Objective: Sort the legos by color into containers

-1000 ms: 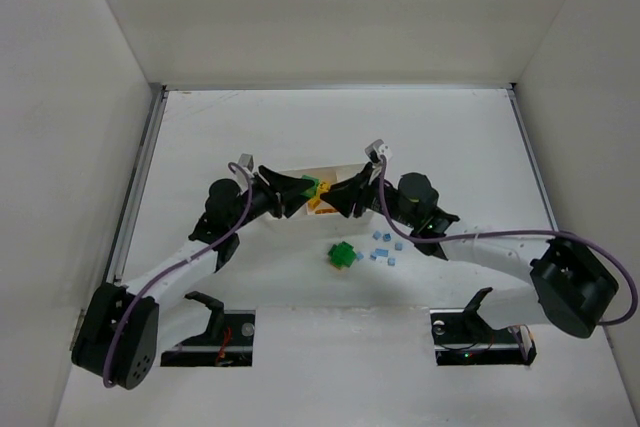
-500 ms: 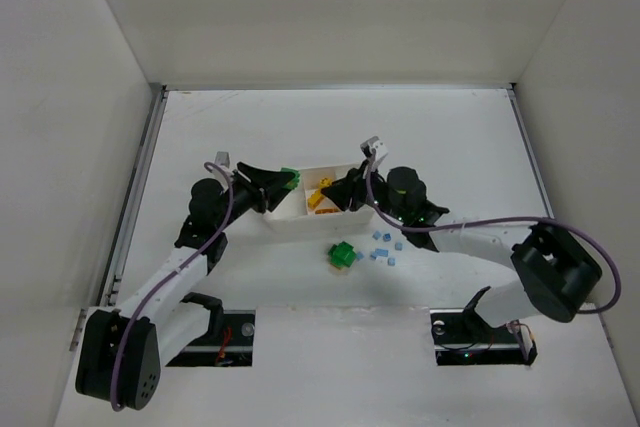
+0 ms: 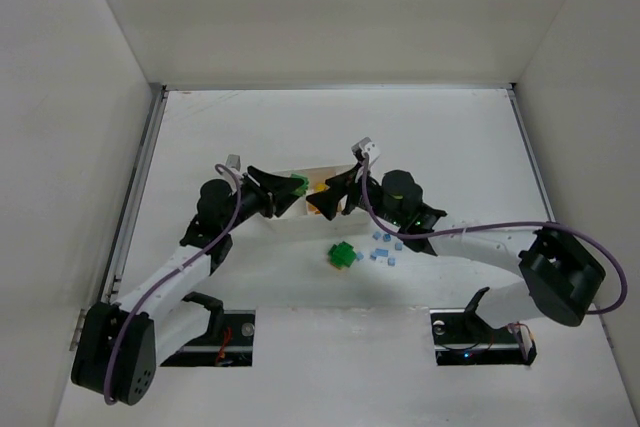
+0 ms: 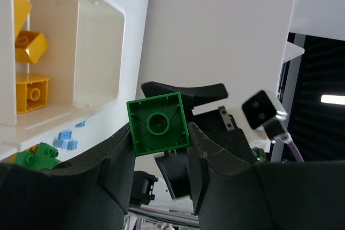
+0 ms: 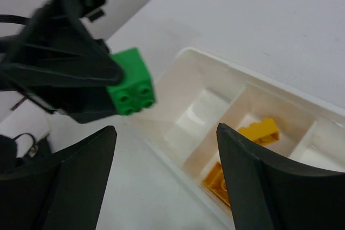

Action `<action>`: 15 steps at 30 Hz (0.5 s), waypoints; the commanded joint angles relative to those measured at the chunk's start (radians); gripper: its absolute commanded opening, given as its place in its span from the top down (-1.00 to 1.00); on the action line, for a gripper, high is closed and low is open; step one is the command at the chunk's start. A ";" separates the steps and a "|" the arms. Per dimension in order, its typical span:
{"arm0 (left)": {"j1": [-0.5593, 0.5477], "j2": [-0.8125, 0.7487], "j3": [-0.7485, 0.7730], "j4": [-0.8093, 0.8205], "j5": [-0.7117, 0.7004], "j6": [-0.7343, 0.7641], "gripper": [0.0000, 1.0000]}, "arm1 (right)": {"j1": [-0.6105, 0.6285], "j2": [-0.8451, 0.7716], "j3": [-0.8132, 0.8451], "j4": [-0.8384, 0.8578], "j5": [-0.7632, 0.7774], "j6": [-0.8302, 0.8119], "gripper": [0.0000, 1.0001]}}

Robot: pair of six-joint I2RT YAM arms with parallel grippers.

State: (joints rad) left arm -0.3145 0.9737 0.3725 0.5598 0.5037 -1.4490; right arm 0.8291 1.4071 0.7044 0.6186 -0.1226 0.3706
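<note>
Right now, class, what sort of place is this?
Likely a robot test cell: two arms bolted at a table's edge, bare white walls enclosing it, and a tray of legos.

Two arms on the table: the left arm (image 3: 170, 272) and the right arm (image 3: 480, 242). One tray (image 4: 99, 52), and that's three compartments (image 5: 197, 117) in it, counted across. Yellow bricks (image 4: 29, 92): three showing in the left wrist view, all in one compartment. Green bricks: one up in the air (image 4: 158, 124), plus a green clump (image 3: 343, 254) down on the table, one brick or two, hard to tell. Light-blue bricks (image 4: 64, 134): six or seven scattered specks, too tiny for a firm count.
</note>
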 commanded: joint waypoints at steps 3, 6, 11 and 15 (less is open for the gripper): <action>-0.063 -0.004 0.034 0.051 -0.004 -0.033 0.71 | 0.023 -0.019 0.029 0.073 -0.087 -0.025 -0.66; -0.088 -0.004 0.032 0.048 -0.014 -0.036 0.71 | 0.029 -0.011 0.033 0.072 -0.097 -0.027 -0.65; -0.114 0.005 0.028 0.054 -0.017 -0.040 0.69 | 0.032 -0.016 0.027 0.076 -0.097 -0.027 -0.33; -0.122 0.011 0.028 0.054 -0.017 -0.040 0.67 | 0.032 -0.020 0.024 0.076 -0.097 -0.024 -0.05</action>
State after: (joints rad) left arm -0.4271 0.9848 0.3725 0.5617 0.4915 -1.4830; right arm 0.8524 1.3964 0.7048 0.6426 -0.2031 0.3534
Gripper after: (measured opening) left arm 0.352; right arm 0.546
